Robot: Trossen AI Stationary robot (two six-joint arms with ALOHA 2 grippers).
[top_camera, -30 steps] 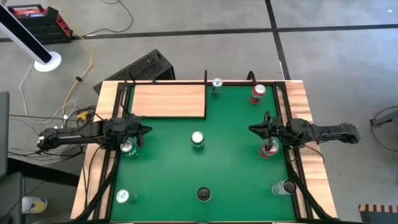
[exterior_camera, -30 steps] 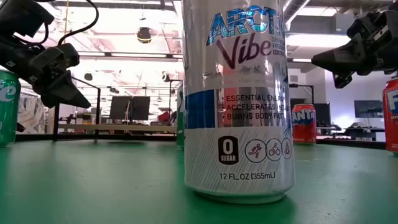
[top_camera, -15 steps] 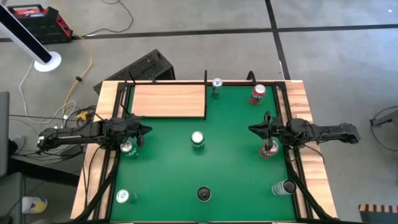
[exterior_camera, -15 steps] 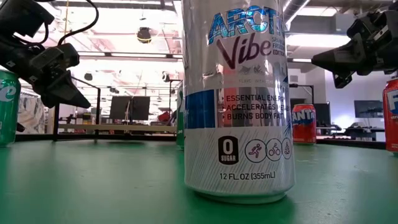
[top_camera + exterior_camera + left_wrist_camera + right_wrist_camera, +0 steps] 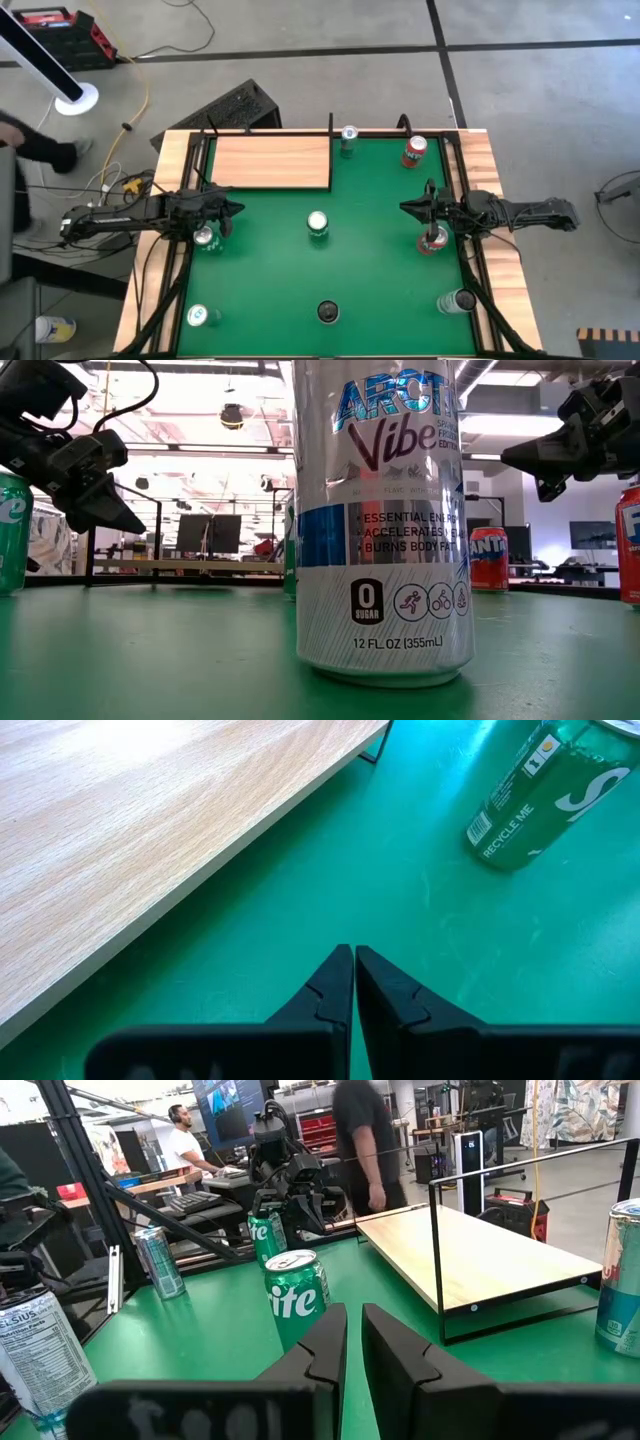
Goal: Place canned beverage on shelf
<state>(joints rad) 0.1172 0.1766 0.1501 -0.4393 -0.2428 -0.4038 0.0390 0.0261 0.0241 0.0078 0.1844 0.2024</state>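
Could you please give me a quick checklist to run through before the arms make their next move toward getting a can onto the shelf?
1. Shelf top free of cans: ok.
2. Green can at mat centre upright, nothing touching it: ok.
3. Left end effector empty, its fingers shut: ok, but must open before any grasp.
4. Right end effector empty, its fingers nearly together: ok, same note.
5. Red can clear of the right arm above it: cannot tell.
6. Person at floor edge, away from table: ok.
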